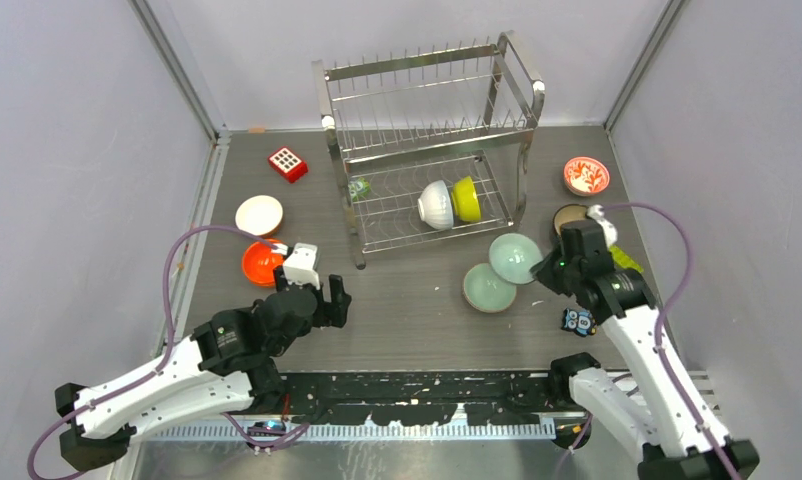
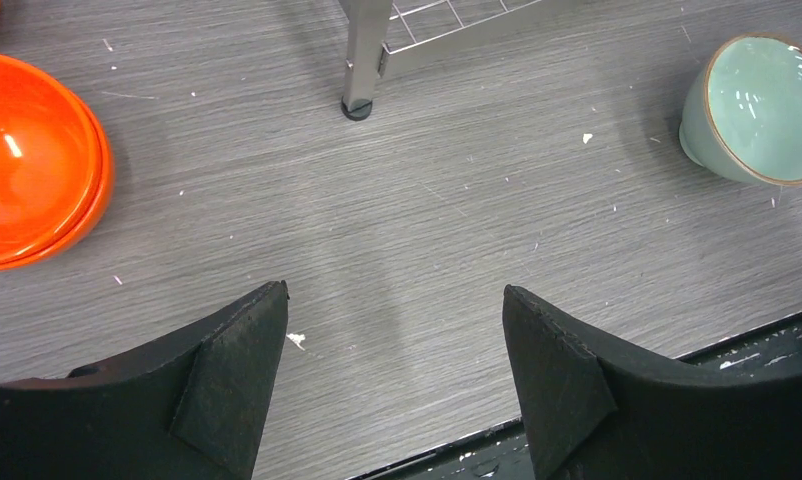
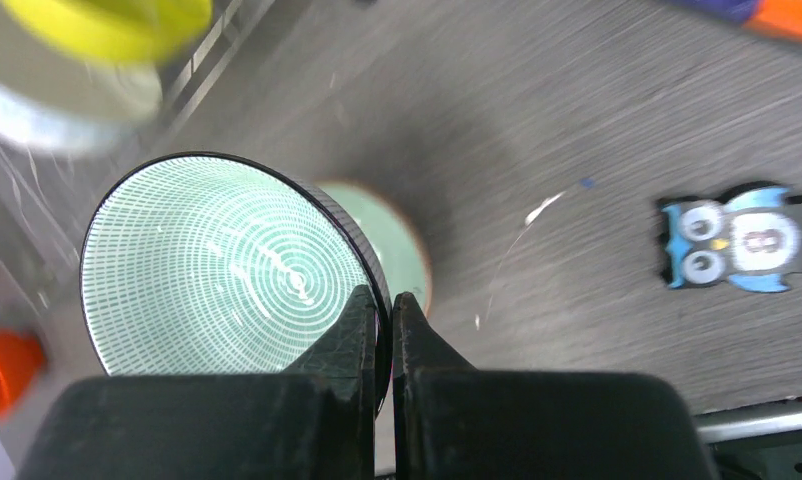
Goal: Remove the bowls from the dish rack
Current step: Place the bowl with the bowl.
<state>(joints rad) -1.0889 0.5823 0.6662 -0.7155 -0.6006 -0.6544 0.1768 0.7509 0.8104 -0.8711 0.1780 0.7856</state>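
The right tool (image 3: pixel 387 300) is pinched shut on the rim of a pale teal bowl (image 3: pixel 217 270), with one finger inside the rim and one outside. The bowl's ribbed inside faces the wrist camera. This bowl is toward the right side of the counter (image 1: pixel 417 300), just in front of the dish rack (image 1: pixel 427 140). It overlaps a second teal bowl (image 1: pixel 485 290) that lies nearer the front edge; whether the two touch cannot be told. The right arm rises from the near right corner, bent at the elbow, with its wrist angled in toward the left.

The left tool (image 2: pixel 392 290) is spread wide and holds nothing. It hovers over bare counter near the front edge, left of centre, and its arm stretches low from the near left corner. An orange bowl (image 2: pixel 32 160) lies just to its left. A white bowl (image 1: pixel 436 204) and a lime-yellow bowl (image 1: pixel 466 198) stand on edge, side by side, on the rack's lower tier.
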